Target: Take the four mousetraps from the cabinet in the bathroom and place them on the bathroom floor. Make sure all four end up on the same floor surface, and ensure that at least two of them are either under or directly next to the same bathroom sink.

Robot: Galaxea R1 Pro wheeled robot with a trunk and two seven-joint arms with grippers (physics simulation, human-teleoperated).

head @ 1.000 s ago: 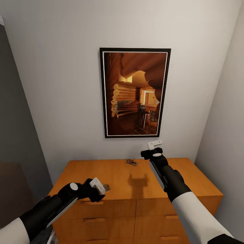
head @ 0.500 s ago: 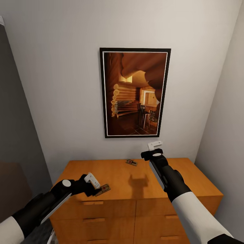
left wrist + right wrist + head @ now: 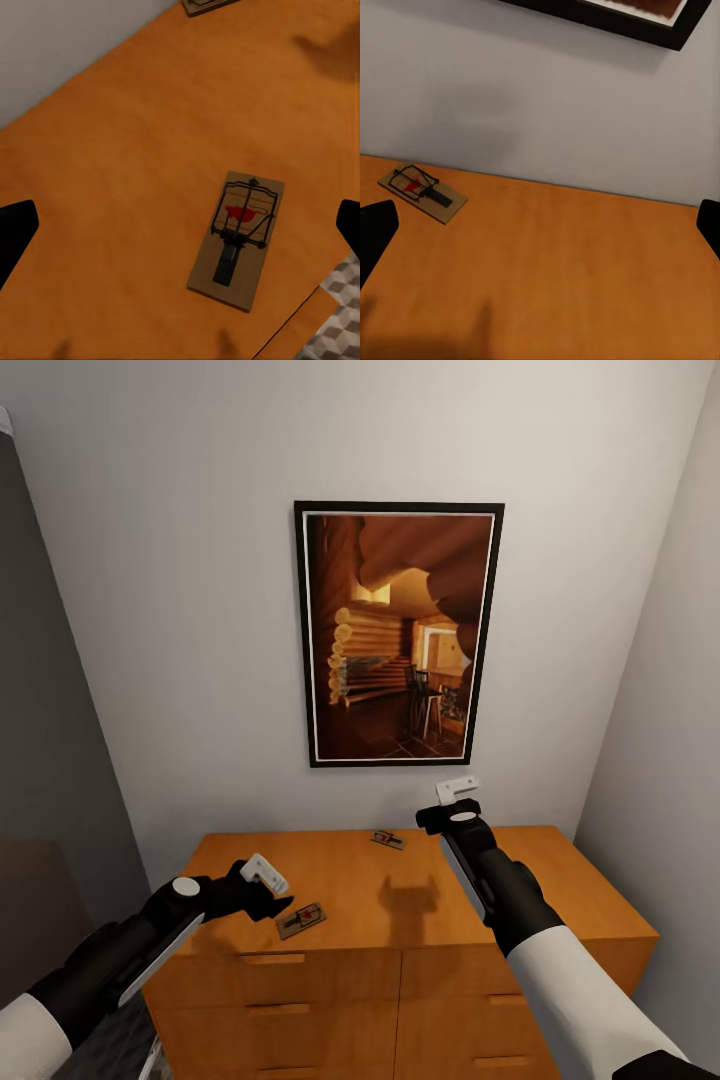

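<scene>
Cabinet [image 3: 400,900] stands against the pale wall, orange-brown, with a smooth top and drawer fronts below, and a framed picture [image 3: 398,632] of a log interior hangs on the wall above it. Two mousetraps lie flat on the top. One mousetrap [image 3: 301,920] sits near the front edge, just beyond and slightly to the right of the left tool [image 3: 262,880], which hovers over the front left part of the top with nothing in it. In the left wrist view that same trap [image 3: 238,238] lies between the two dark fingertips [image 3: 15,232] at the picture's edges, spread wide and well clear of the board; its metal bar and a red patch show on the brown wood, and a corner of the cube-patterned bathroom floor [image 3: 337,315] shows past the cabinet's edge.

The second mousetrap [image 3: 388,840] rests near the back of the top, close to the wall, to the left of the right tool [image 3: 458,800] and lower than it. The right tool is raised above the cabinet's back right part, pointing up toward the wall, its fingers apart and empty. Seen in the right wrist view, this trap [image 3: 423,193] lies off to one side, ahead of the wide-set fingertips [image 3: 376,229], apart from both.
</scene>
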